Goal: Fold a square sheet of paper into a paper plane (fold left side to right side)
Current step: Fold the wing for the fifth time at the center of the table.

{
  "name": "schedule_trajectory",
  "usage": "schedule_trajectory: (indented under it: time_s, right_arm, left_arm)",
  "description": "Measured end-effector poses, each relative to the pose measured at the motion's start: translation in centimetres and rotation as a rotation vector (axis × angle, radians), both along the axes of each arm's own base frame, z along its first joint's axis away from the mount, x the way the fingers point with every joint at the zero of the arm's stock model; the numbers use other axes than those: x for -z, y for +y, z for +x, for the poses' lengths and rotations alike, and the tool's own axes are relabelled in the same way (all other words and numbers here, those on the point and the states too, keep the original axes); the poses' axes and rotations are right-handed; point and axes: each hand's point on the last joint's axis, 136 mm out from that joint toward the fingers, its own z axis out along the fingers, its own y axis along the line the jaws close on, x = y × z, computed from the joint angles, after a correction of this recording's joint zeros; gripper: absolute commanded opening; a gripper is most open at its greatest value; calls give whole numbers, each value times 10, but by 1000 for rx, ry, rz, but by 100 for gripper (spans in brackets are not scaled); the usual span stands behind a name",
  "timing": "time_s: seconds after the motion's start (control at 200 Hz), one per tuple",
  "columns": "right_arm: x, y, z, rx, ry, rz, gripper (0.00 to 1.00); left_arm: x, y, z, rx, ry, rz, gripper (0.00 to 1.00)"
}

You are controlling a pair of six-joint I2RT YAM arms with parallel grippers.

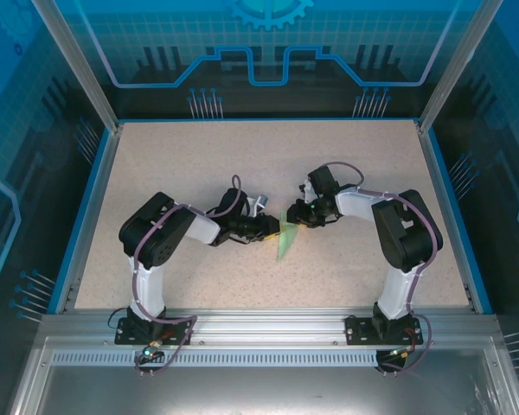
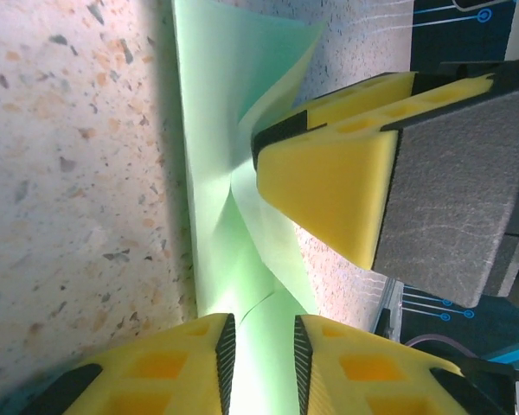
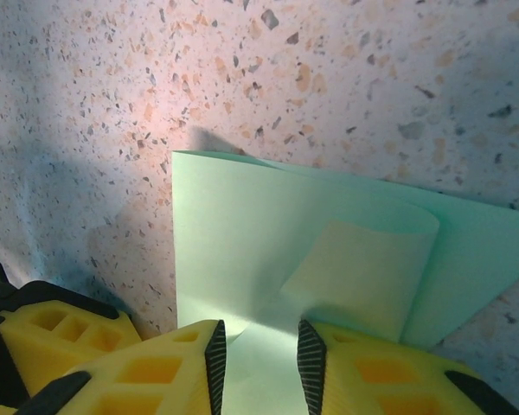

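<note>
Sheet location: pale mint-green thin paper sheet (image 1: 285, 242) is seen at mid tabletop, between the two claws. It is folded to a narrow wedge with its point turned toward the arm bases. Speckled beige stone-look tabletop (image 1: 199, 164) is otherwise bare around it.

Left claw (image 1: 274, 228) is seen at the sheet's left edge. Right claw (image 1: 296, 218) is seen at the sheet's far right end, just beside the left one.

From the left wrist, the left claw (image 2: 262, 322) is seen partly open, its black pads apart. Green paper (image 2: 216, 130) is seen face-on in the gap and is not pinched. The right claw's yellow finger (image 2: 329, 186) is set at the sheet just ahead, and a flap is raised beside it.

From the right wrist, the right claw (image 3: 259, 327) is shown with its pads apart and the sheet (image 3: 242, 233) spanning the gap. One layer is curled over in a soft roll, not creased flat. That claw is not pinching the paper.

Blue printed back panel (image 1: 268, 10) is marked with a gear emblem and circuit-style lines.
</note>
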Motion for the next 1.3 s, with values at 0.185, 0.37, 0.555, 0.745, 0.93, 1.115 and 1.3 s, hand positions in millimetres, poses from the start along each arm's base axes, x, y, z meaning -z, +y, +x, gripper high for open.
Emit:
schedule_trajectory:
  time_s: [0.185, 0.37, 0.555, 0.745, 0.93, 1.115, 1.3]
  right_arm:
    - [0, 0, 0, 0, 0, 0, 32]
    - [0, 0, 0, 3, 1, 1, 32]
    - [0, 0, 0, 3, 1, 2, 32]
    - [0, 0, 0, 3, 1, 2, 32]
    - [0, 0, 0, 3, 1, 1, 32]
    - [0, 0, 0, 3, 1, 1, 32]
    - [0, 0, 0, 3, 1, 1, 32]
  left_arm:
    - [-2, 9, -13, -8, 6, 9, 29]
    - [-27, 11, -33, 10, -7, 8, 29]
    - [-55, -29, -61, 135, -70, -23, 30]
    - [-55, -56, -55, 175, -73, -18, 31]
    - [-37, -59, -43, 169, -55, 48, 31]
    - [-20, -51, -44, 162, -36, 124, 31]
    - [-11, -44, -43, 152, -38, 179, 32]
